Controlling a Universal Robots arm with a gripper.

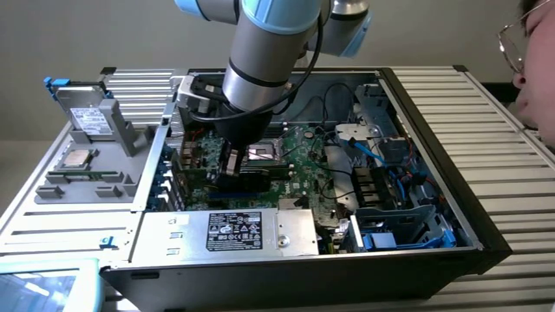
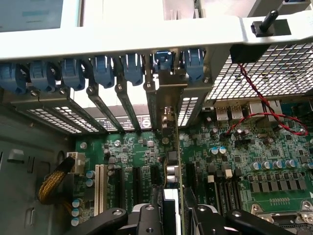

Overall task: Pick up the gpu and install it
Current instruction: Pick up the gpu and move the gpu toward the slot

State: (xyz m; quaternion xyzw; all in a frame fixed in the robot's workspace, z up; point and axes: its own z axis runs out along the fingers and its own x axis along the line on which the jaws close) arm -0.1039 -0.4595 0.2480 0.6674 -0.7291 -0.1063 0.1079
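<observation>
Right now the gripper (image 2: 172, 218) is seen deep inside the open computer case (image 1: 485, 214), and the gpu (image 2: 174, 161) is clamped between its two black fingers (image 2: 148, 218) — one finger pressed to each face of the card. The gpu is held on edge, upright over the green motherboard (image 2: 234, 161), in line with the black expansion slots (image 2: 137, 183) and just beside them. Its metal bracket (image 2: 168, 93) is set against the rear wall of the case, among the slot covers (image 2: 105, 110) and under the row of blue retaining clips (image 2: 102, 68). Whether the card's lower edge is fully seated in a slot cannot be told (the fingers hide that part). A white slot (image 2: 101, 188) is seen further along the board, and a yellow braided cable (image 2: 51, 182) is looped near the case wall beyond it. On the other side of the card a red-and-black twisted wire (image 2: 259, 95) is draped across the board. In the exterior view the arm (image 1: 260, 58) is angled down from above into the case, with the gripper over the board near the processor socket (image 1: 260, 153). At the exterior view's left, outside the case, a grey tray (image 1: 43, 192) is laid out with a processor (image 1: 77, 158) on it — well apart from the gripper. A person (image 1: 531, 58) is seen at the exterior view's right edge.
</observation>
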